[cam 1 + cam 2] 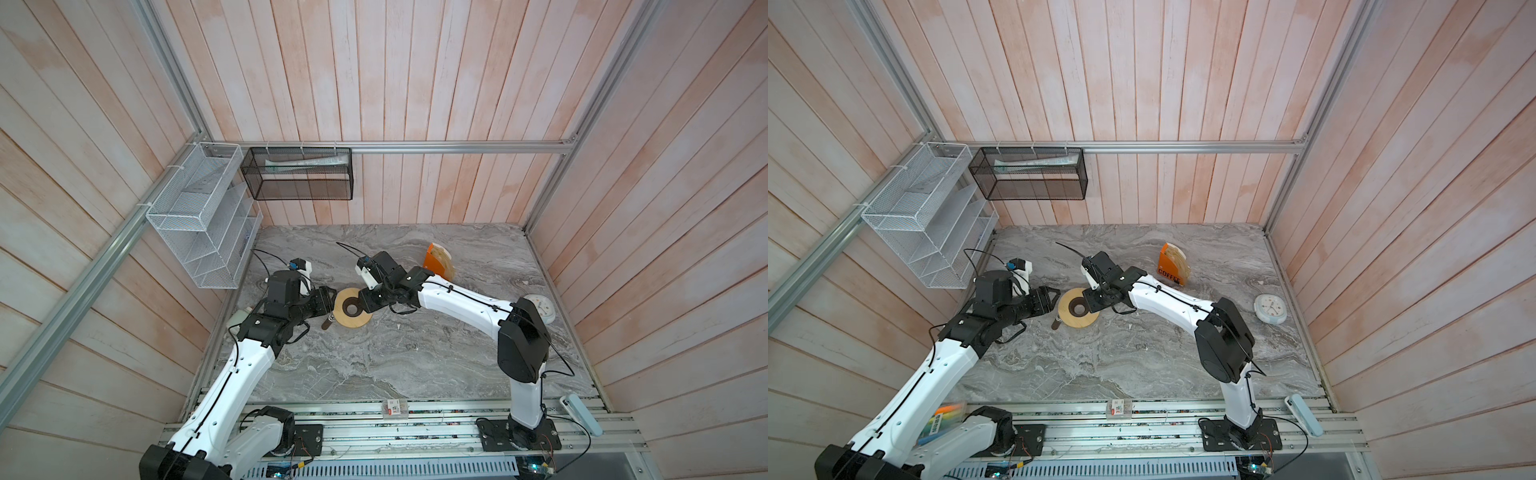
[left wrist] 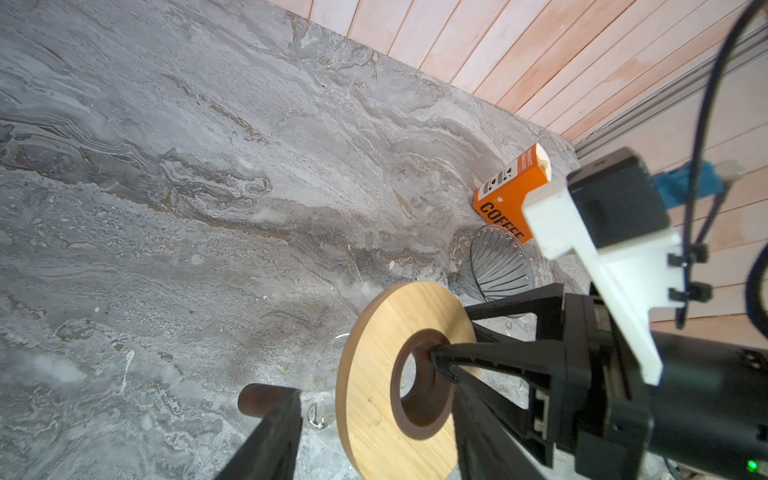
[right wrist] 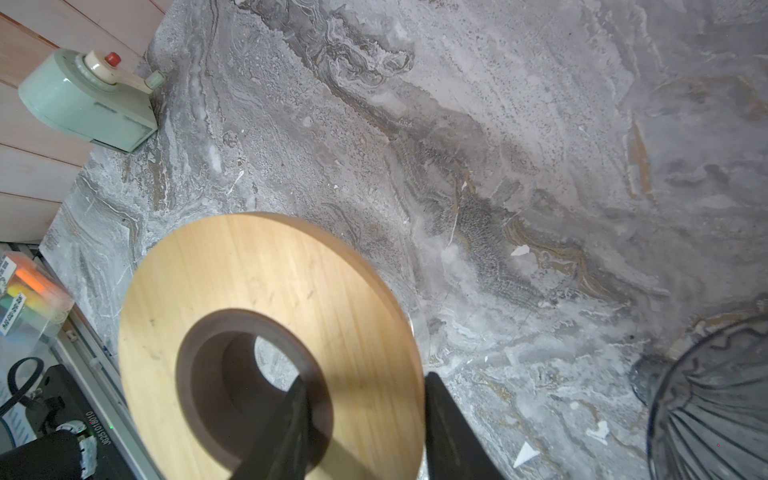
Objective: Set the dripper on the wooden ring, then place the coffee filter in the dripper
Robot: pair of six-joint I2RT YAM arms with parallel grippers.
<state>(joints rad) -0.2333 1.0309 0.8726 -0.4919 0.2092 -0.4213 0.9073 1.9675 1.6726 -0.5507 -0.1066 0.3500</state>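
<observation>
Between the jaws of the right end effector [image 3: 365,379] sits the band of the wooden ring [image 3: 249,266]. One jaw reaches into the centre hole, its mate lies against the outer edge, and they look clamped on the wood. Opposite, the left end effector [image 1: 1056,298] has its jaws apart and empty, still above and short of the glass vessel [image 2: 320,411] under the ring.

Just beyond the ring, hidden by the right arm in both top views, the dripper [image 2: 498,266] rests on the surface [image 1: 374,365] with nothing in it. The coffee filter [image 1: 1177,258] is farther out, fanned with others in the orange box [image 1: 1169,270] near the back wall, untouched.

The nearest risk, I judge, is the ring. It is gripped by one side only, so a lift could tilt it, let it slip, or drag the vessel over while the left jaws are not holding. A swing of the right arm toward the box could knock the dripper, which sits low beneath it, and send it rolling. At the box, the thin paper may come out several sheets at once or crumple in the jaws. A light cone released too high could land askew on the moulded ribs.
</observation>
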